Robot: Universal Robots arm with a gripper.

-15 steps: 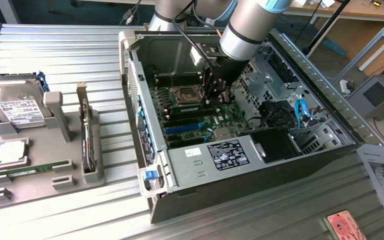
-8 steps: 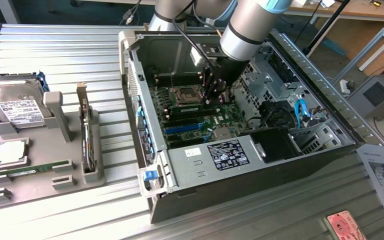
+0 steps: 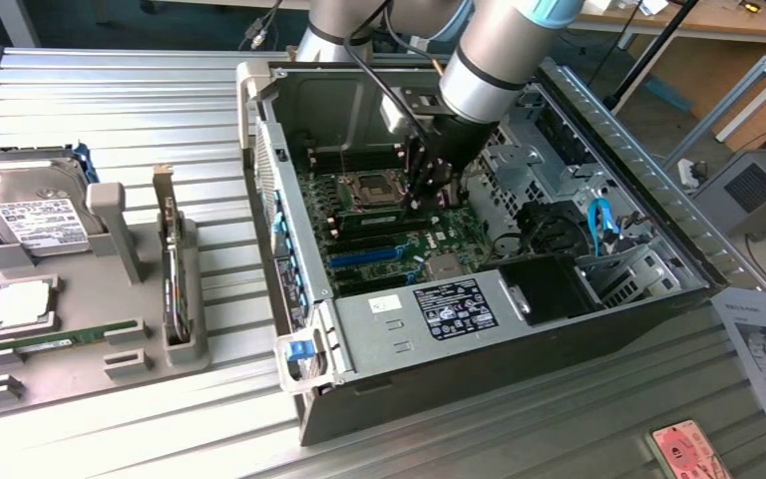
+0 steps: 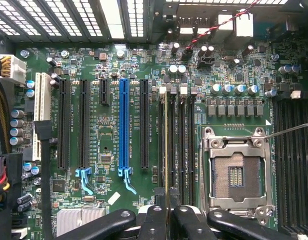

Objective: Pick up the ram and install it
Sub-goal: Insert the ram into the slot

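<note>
My gripper [image 3: 430,193] reaches down into the open computer case [image 3: 397,329], over the green motherboard [image 3: 383,244]. In the wrist view the gripper [image 4: 166,214] is shut on the ram [image 4: 166,150]. The ram shows edge-on as a thin line between the black fingers [image 4: 154,220]. It runs along the outermost black memory slot [image 4: 163,125], the one farthest from the empty processor socket [image 4: 237,172]. Whether the ram is seated in the slot I cannot tell.
A grey tray [image 3: 104,364] on the exterior view's left holds a hard drive [image 3: 31,215], a square silver chip [image 3: 21,302], another green stick [image 3: 57,342] and an upright card [image 3: 171,269]. Case walls, a drive cage [image 3: 543,180] and cables [image 3: 602,225] crowd the gripper.
</note>
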